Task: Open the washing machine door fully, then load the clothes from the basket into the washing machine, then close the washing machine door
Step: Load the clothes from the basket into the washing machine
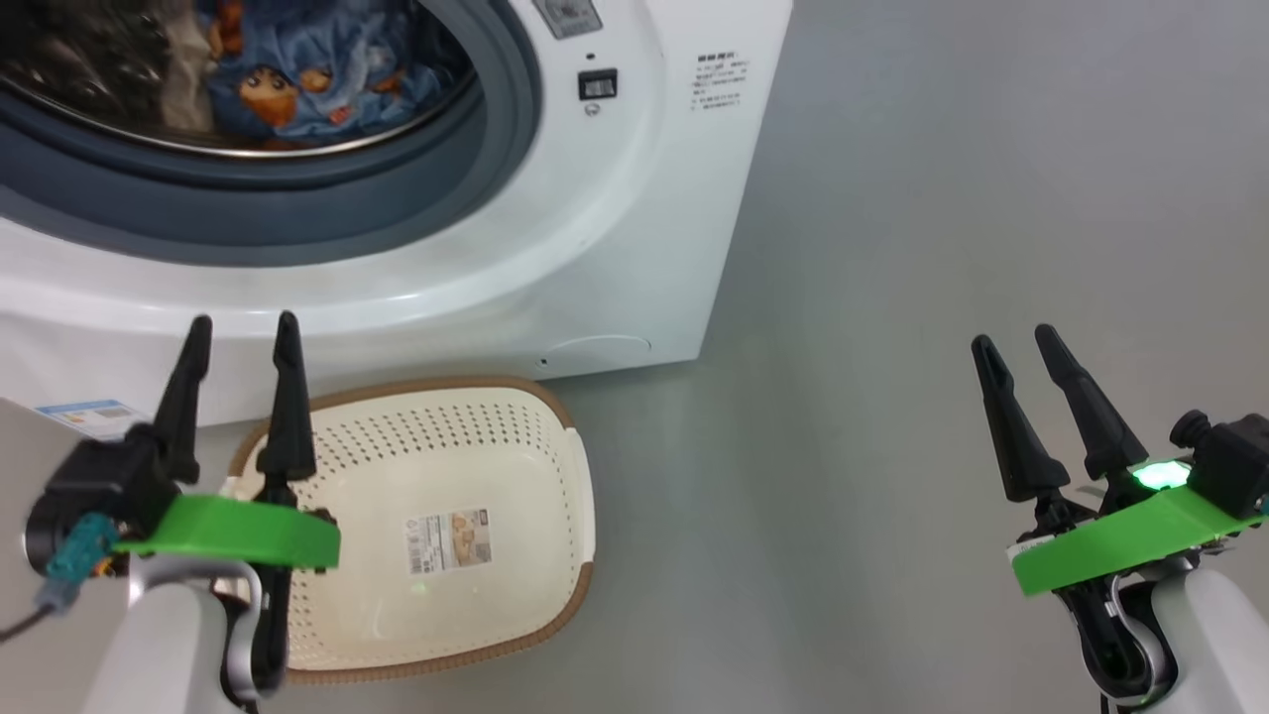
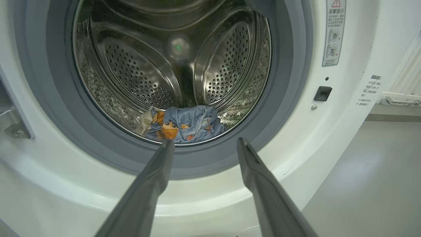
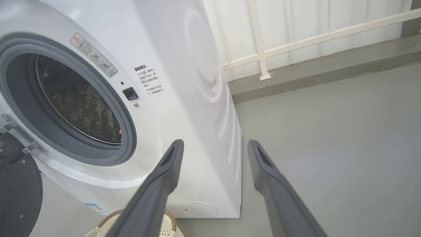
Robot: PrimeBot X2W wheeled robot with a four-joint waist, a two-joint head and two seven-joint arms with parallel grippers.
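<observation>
Clothes (image 2: pixel 184 123) inside washing machine (image 2: pixel 342 138), beyond spread left jaws

Up and to the right of your left tool (image 2: pixel 204 144), you'll find a tall warning sticker (image 2: pixel 335 33) on the washing machine (image 2: pixel 322 138) front. It shows a red triangle, the heading 温馨提示 and two pictograms. The black printed lines (image 2: pixel 370 92) below it are too small to read. Just right of the tool, the paper label (image 1: pixel 448 540) on the basket (image 1: pixel 446 416) floor is illegible, as is the blue label sticker (image 1: pixel 89 415).
</observation>
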